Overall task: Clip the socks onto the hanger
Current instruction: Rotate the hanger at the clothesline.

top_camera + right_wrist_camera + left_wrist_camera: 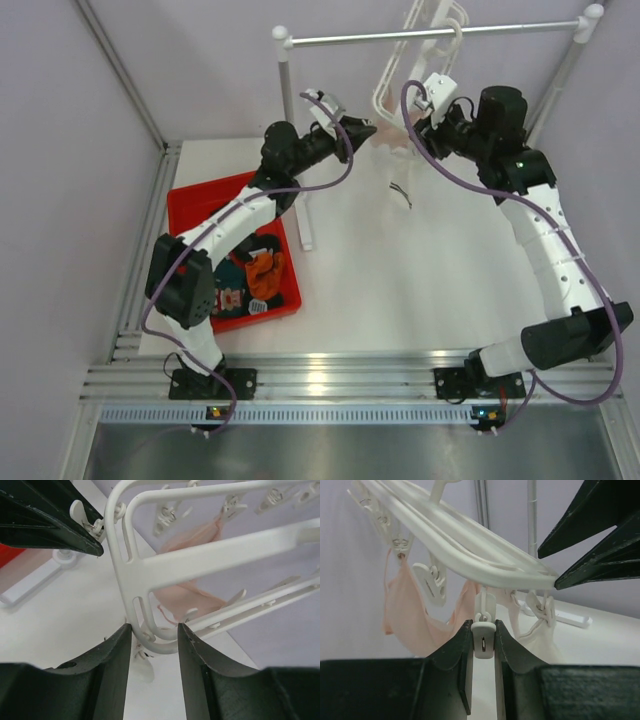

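The white grid hanger (395, 80) hangs by its hook from the metal rail. A pale pink sock (392, 145) and a white sock (400, 190) hang from its clips. My left gripper (362, 128) is shut on a small white clip (484, 640) dangling under the hanger (470, 540), beside the pink sock (402, 610). My right gripper (425, 100), part open, has the rounded corner of the hanger frame (200, 555) between its fingers (154, 635). An orange sock (265, 270), a dark teal sock (232, 295) and a black one (262, 245) lie in the red bin.
The red bin (190, 200) sits at the left of the table under my left arm. The metal rail (500, 30) spans the back on white posts; one post (297, 140) stands next to my left arm. Walls close in on both sides.
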Robot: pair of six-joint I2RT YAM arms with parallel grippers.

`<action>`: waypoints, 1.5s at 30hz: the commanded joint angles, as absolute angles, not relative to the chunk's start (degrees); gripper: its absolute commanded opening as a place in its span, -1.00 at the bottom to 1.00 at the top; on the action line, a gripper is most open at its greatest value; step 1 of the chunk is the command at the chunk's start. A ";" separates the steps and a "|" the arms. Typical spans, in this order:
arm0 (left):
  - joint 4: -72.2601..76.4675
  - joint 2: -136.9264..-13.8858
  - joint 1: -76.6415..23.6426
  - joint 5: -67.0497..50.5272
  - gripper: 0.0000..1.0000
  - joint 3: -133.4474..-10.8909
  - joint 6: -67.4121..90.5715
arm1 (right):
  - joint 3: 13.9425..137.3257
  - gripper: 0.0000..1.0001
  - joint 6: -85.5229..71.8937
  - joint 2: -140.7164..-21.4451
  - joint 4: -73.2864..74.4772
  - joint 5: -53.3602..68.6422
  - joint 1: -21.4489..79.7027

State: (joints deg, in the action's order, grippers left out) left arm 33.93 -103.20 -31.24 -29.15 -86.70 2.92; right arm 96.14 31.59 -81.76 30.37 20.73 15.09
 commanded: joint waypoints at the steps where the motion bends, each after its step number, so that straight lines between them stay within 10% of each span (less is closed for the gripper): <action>1: 31.74 -97.13 -31.81 -30.76 -1.00 -84.47 -3.07 | 99.05 -0.18 30.85 -82.53 19.96 21.71 13.62; 12: 16.97 -99.58 -34.10 -36.48 -0.92 -89.73 -20.30 | 95.10 0.23 12.08 -75.34 14.24 32.33 3.97; 28: 15.21 -99.49 -35.86 -33.75 -0.95 -92.64 -21.79 | 85.63 -0.10 -14.93 -69.00 11.17 44.47 3.60; 45: 14.85 -99.84 -37.62 -33.40 -0.88 -93.78 -21.18 | 73.65 0.11 -20.04 -67.50 -4.04 34.19 12.21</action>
State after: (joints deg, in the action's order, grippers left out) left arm 14.63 -99.90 -37.08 -33.54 -90.98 -20.93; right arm 72.62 -19.79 -67.88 1.43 36.36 10.59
